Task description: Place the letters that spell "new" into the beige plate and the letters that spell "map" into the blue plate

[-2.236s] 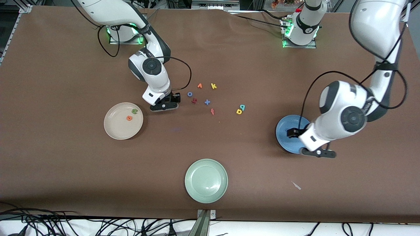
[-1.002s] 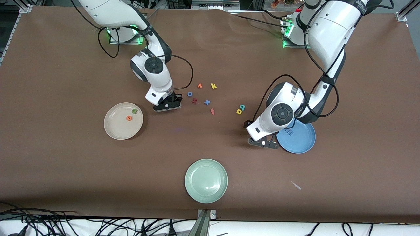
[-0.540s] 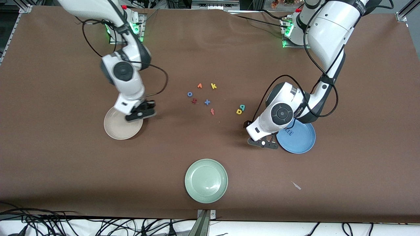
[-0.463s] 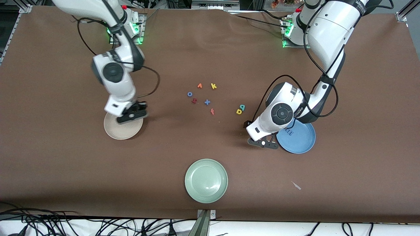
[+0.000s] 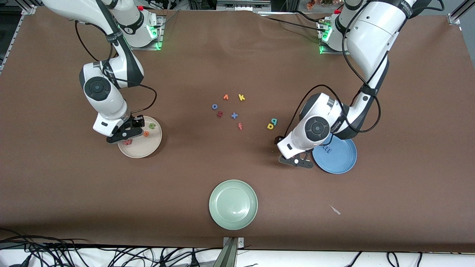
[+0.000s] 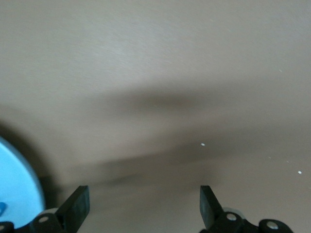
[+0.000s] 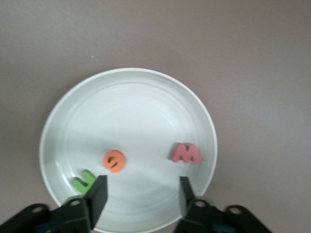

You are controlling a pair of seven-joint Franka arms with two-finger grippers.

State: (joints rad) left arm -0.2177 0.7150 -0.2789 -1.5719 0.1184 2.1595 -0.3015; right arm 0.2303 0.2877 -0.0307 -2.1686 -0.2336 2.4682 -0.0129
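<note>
Beige plate (image 5: 148,147): n (image 7: 83,181), e (image 7: 114,160), w (image 7: 186,153) in, right gripper (image 7: 141,194) fingers spread above | blue plate (image 5: 339,161): m (image 5: 326,149) only | a (image 5: 270,126), p (image 5: 274,121) left on tabletop | left gripper (image 6: 143,206) spread, beside blue plate.

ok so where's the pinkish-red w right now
The pinkish-red foam letter w lies in the round cream-beige plate toward the right arm's end of the table, beside the orange foam e, under the right gripper.

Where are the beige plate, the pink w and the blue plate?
beige plate (image 5: 148,148), front view, bare rim nearest the camera.
pink w (image 7: 186,153), right wrist view, middle of the letter.
blue plate (image 5: 339,163), front view, bare floor of the plate.
</note>
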